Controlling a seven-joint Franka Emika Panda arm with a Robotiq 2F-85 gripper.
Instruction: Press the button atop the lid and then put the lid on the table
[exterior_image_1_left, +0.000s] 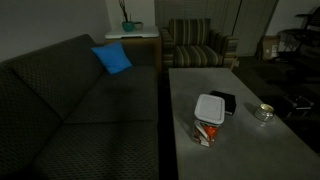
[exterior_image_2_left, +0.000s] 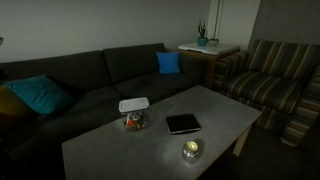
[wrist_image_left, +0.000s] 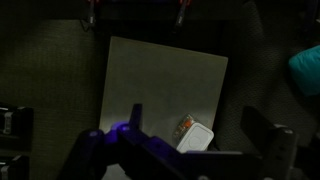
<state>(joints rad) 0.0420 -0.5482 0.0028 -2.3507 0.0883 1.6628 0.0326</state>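
Observation:
The white square lid (exterior_image_1_left: 209, 107) sits on a clear container with orange contents (exterior_image_1_left: 205, 132), near the sofa-side edge of the long grey table (exterior_image_1_left: 245, 150). Both exterior views show it, the lid (exterior_image_2_left: 133, 104) resting level on the container. Neither exterior view shows the arm. In the wrist view my gripper (wrist_image_left: 192, 112) hangs high above the table (wrist_image_left: 150, 80). Its dark fingers are spread wide and hold nothing. The lid (wrist_image_left: 196, 136) shows small between them, far below.
A small black box (exterior_image_1_left: 222, 101) (exterior_image_2_left: 183, 123) and a round shiny dish (exterior_image_1_left: 264, 112) (exterior_image_2_left: 191, 150) lie on the table near the container. A dark sofa with a blue cushion (exterior_image_1_left: 112, 58) runs along one side. A striped armchair (exterior_image_1_left: 195, 45) and a side table with a plant (exterior_image_2_left: 205, 42) stand beyond.

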